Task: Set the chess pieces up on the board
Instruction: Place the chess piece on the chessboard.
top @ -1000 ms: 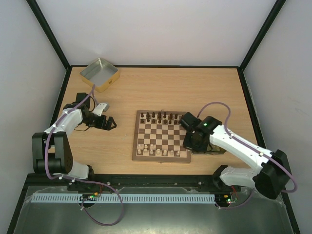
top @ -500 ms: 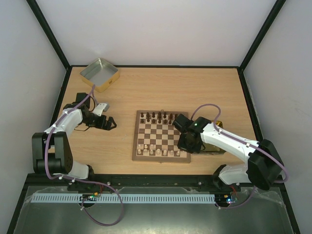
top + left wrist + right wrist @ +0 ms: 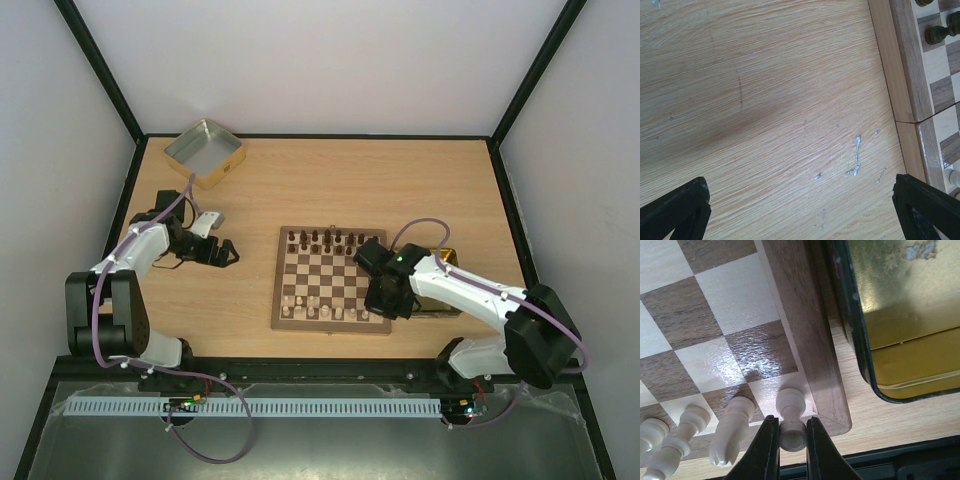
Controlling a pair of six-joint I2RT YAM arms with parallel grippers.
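Note:
The board (image 3: 277,292) lies mid-table, with dark chess pieces (image 3: 325,239) along its far rows and pale ones (image 3: 315,306) along its near rows. My right gripper (image 3: 791,440) is shut on the head of a pale rook (image 3: 791,426). The rook is upright over the near right corner square of the board (image 3: 807,335), beside a pale knight (image 3: 732,427). I cannot tell whether its base touches the square. In the top view the right gripper (image 3: 386,300) covers that corner. My left gripper (image 3: 800,210) is open over bare table left of the board's frame (image 3: 905,65), holding nothing.
A gold tin with a dark rim (image 3: 890,325) sits right against the board's right edge, close to my right fingers. Another shallow metal tin (image 3: 204,152) stands at the far left corner. The black rail of the table's near edge (image 3: 865,465) is just below the rook.
The right arm has come down a little and shifted slightly over the board's near right corner, still shut. The left arm has not moved.

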